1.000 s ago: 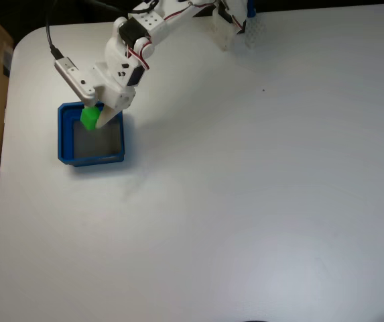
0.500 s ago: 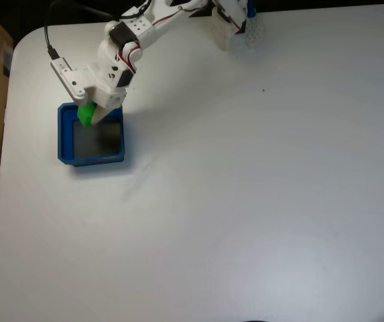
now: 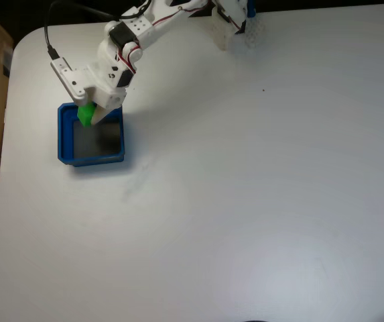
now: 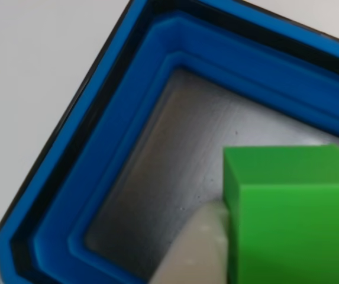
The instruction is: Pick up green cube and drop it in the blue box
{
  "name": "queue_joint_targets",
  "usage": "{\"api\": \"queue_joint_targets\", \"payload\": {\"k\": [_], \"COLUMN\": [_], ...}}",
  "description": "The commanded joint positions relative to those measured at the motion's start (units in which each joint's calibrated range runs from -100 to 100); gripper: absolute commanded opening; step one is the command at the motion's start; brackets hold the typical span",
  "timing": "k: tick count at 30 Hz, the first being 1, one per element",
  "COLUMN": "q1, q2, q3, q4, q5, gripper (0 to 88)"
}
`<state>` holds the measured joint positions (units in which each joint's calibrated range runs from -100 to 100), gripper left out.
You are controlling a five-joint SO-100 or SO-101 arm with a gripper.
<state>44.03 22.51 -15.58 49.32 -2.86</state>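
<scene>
The box [image 3: 65, 142] sits at the tabletop's [image 3: 245, 201] left. Over the box's far edge, the jaws [image 3: 88, 115] pinch the cube [image 3: 84, 115]; the other view shows the cube [image 4: 293, 213] above the box's grey floor. Best to spread the jaws only once the cube hangs well inside the walls [image 4: 116, 148].

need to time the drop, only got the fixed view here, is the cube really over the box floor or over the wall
Observer: In the other view the green cube has the grey floor of the blue box directly behind it, inside the stepped walls.
Operator: is the claw touching it
Observer: A pale finger presses the cube's left face there; the second finger isn't visible.
Operator: anything already in the box
Observer: The visible floor is bare grey, faintly scratched; the cube hides the lower right part.
</scene>
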Motion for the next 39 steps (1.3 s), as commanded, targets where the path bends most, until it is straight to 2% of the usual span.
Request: {"api": "queue_joint_targets", "payload": {"k": [1, 8, 16, 20, 39], "q1": [0.34, 0.19, 0.19, 0.19, 0.34], "q2": [-0.91, -0.91, -1.08, -1.08, -5.76], "q3": [-3.12, -3.12, -3.21, -3.21, 0.67], "q4": [0.08, 0.08, 0.08, 0.08, 0.17], "q5": [-0.10, -0.15, -0.15, -0.15, -0.10], "gripper": [0.8, 4.7, 25.6, 31.3, 31.6]}}
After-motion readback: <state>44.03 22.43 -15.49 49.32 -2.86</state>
